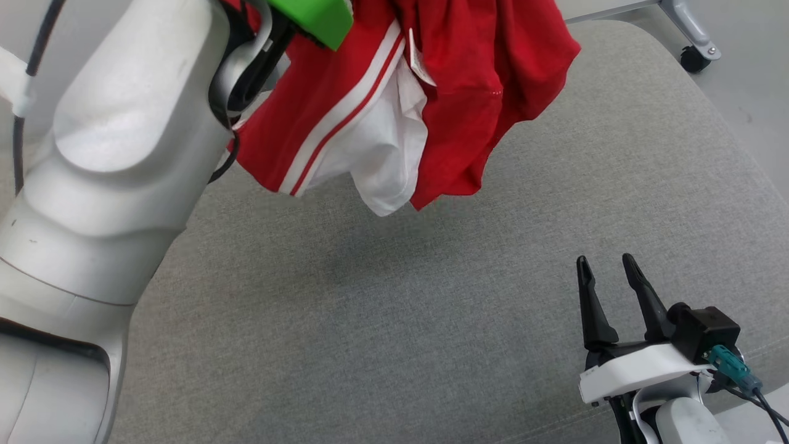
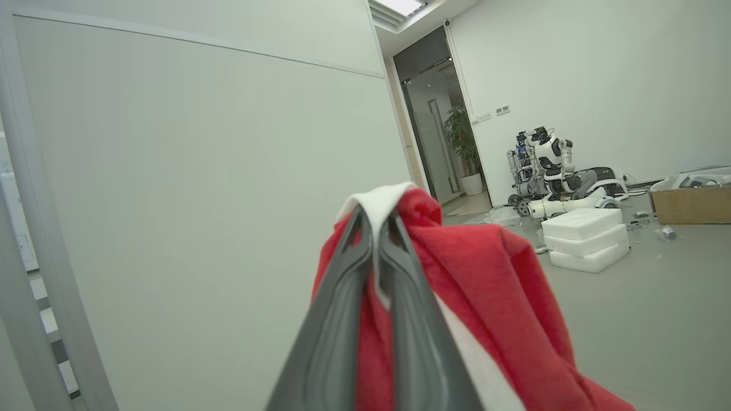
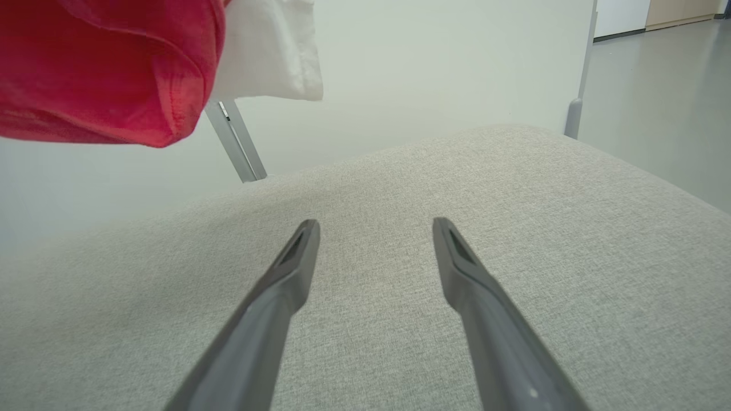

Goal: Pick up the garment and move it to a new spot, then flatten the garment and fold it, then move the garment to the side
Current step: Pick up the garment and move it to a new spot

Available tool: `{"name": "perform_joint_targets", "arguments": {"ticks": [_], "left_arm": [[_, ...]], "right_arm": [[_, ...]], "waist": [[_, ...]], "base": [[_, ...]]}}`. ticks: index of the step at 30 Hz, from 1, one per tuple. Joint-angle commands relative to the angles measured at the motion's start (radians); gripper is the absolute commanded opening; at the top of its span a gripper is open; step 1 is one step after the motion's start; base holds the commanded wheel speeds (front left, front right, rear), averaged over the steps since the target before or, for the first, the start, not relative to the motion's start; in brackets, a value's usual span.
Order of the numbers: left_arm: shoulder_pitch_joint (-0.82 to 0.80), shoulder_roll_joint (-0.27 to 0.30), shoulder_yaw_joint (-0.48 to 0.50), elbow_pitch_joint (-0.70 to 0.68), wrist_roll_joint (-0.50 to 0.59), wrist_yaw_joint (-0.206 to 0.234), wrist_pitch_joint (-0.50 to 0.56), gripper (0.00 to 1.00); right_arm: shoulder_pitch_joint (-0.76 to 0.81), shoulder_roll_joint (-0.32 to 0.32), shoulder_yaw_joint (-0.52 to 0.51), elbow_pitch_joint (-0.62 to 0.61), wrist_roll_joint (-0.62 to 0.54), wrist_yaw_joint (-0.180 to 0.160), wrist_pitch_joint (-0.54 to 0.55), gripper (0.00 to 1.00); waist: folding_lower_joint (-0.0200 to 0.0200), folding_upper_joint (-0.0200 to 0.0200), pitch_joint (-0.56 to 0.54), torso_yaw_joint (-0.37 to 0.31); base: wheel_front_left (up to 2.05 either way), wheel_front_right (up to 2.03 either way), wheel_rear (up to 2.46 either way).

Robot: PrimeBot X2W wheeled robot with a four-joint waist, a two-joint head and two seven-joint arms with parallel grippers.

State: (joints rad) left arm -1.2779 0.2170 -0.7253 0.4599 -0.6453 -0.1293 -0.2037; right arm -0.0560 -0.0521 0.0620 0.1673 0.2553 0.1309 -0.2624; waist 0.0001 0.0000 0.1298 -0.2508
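The garment (image 1: 456,98) is red with white stripes and a white panel. It hangs in the air above the grey cushioned surface (image 1: 394,320), at the top of the head view. In the left wrist view my left gripper (image 2: 374,220) is shut on a white and red fold of the garment (image 2: 485,274), which drapes down to the right of the fingers. My right gripper (image 1: 607,264) stands open low over the cushion at the lower right, nothing between its fingers (image 3: 297,251). The garment's hem (image 3: 114,74) hangs at the upper left of the right wrist view.
My pale left arm (image 1: 111,154) takes up the left of the head view. A metal leg with a castor (image 1: 696,55) stands beyond the cushion's far right corner. In the left wrist view a wall panel (image 2: 200,200) is close, with another robot (image 2: 542,165) and foam blocks (image 2: 582,240) on the floor.
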Motion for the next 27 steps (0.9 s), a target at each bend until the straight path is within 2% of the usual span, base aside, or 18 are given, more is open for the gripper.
{"name": "perform_joint_targets", "arguments": {"ticks": [1, 7, 15, 19, 27], "left_arm": [[-0.019, 0.012, -0.006, 0.005, -0.019, -0.002, -0.002, 0.00], [0.014, 0.024, -0.030, 0.035, -0.048, -0.001, -0.019, 0.00], [0.213, -0.001, -0.031, 0.077, -0.094, 0.016, -0.052, 0.00], [0.370, -0.027, -0.031, 0.099, -0.115, 0.027, -0.060, 0.00], [0.614, -0.102, -0.082, 0.153, -0.064, 0.019, -0.062, 0.00]], "right_arm": [[-0.009, 0.001, 0.001, 0.002, 0.011, 0.000, -0.004, 1.00], [-0.011, 0.002, 0.002, 0.005, 0.019, 0.000, -0.003, 1.00], [-0.017, 0.001, 0.003, 0.004, 0.015, 0.000, -0.003, 1.00], [-0.022, 0.001, 0.001, 0.002, 0.009, 0.000, -0.003, 1.00], [-0.029, 0.001, 0.008, 0.008, 0.004, 0.000, -0.003, 1.00]], "waist": [[-0.0001, 0.0000, -0.001, 0.000], [-0.0001, 0.0000, 0.000, 0.007], [-0.0001, 0.0000, 0.012, 0.032], [-0.0001, 0.0000, 0.018, 0.042], [-0.0001, 0.0000, 0.028, 0.058]], "base": [[0.00, 0.00, 0.00], [0.00, 0.00, 0.00], [0.00, 0.00, 0.00], [0.00, 0.00, 0.00], [0.00, 0.00, 0.00]]}}
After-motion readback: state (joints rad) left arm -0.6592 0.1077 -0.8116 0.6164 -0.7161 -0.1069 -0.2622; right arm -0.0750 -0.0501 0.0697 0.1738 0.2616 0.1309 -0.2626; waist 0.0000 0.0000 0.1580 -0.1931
